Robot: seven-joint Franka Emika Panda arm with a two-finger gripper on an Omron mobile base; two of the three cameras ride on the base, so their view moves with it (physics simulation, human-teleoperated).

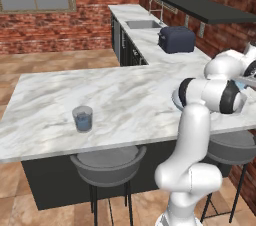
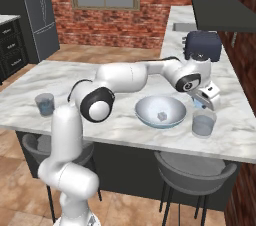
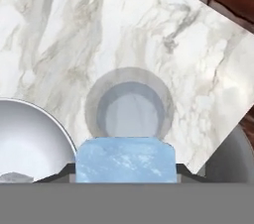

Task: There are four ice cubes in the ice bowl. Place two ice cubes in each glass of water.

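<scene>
In the right base view, one glass (image 2: 44, 104) stands at the far left of the frame on the marble desk (image 2: 60, 77), well apart from everything else. Past my arm, near the middle, the bowl (image 2: 160, 112) sits on the desk with one cube (image 2: 162, 116) lying in it. Just right of the bowl stands the second glass (image 2: 203, 123), and my end effector (image 2: 202, 100) hangs directly above it, pinching an ice cube (image 2: 200, 101) between its fingers.

In the hand view, the bowl's rim (image 3: 54, 121) curves in at lower left, the second glass (image 3: 129, 104) sits at centre seen from above, and the held cube (image 3: 126, 160) fills the lower middle, just below the glass opening.

In the left base view, the first glass (image 1: 82, 118) stands left of centre on the desk (image 1: 115, 95); a dark toaster (image 1: 176, 39) sits at upper right on the far counter.
</scene>
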